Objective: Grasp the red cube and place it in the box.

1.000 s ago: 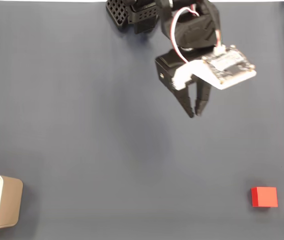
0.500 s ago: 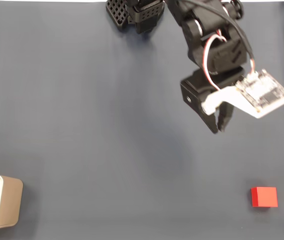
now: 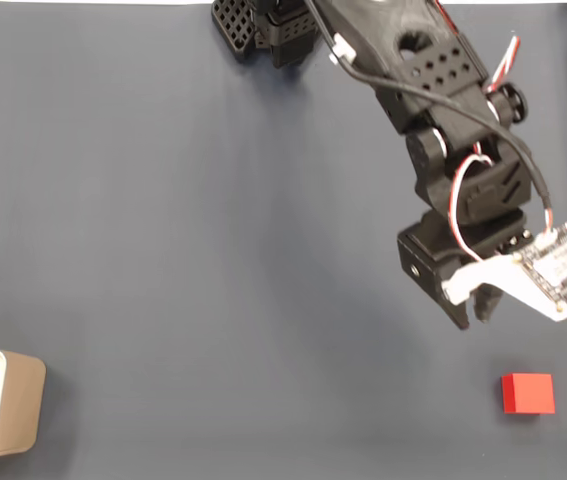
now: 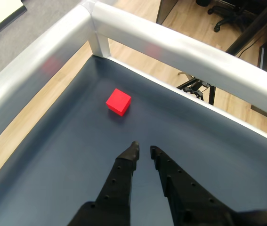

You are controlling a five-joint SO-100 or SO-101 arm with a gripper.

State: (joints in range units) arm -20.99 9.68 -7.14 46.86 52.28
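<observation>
- Fixed view: the arm reached from the top edge down toward the lower right of the dark blue counter (image 3: 183,250). The gripper (image 3: 471,318) hung above the mat, its fingers nearly together and empty.
- Fixed view: the red cube (image 3: 528,393) lay flat on the counter near the lower right corner, below and slightly right of the gripper tips, apart from them with bare mat between.
- Fixed view: the box (image 3: 3,415) stood at the far left edge, low in the picture, partly cut off by the frame, well apart from both cube and gripper. Its white interior held nothing that could be seen.
- Wrist view: the gripper (image 4: 142,150) entered from the bottom edge, two black fingers with only a narrow slit between the tips, nothing held.
- Wrist view: the red cube (image 4: 118,101) sat ahead of the tips and a little to their left, near the far corner where the silvery rails (image 4: 180,47) met; clear counter lay between cube and fingertips.
- Judgement: the step in hand was the approach to the cube; grasp not yet made.
- Judgement: the next move called for spreading the fingers wider than the cube, advancing slightly left in the wrist view, and lowering to straddle it before closing. The carry across to the box remained.
</observation>
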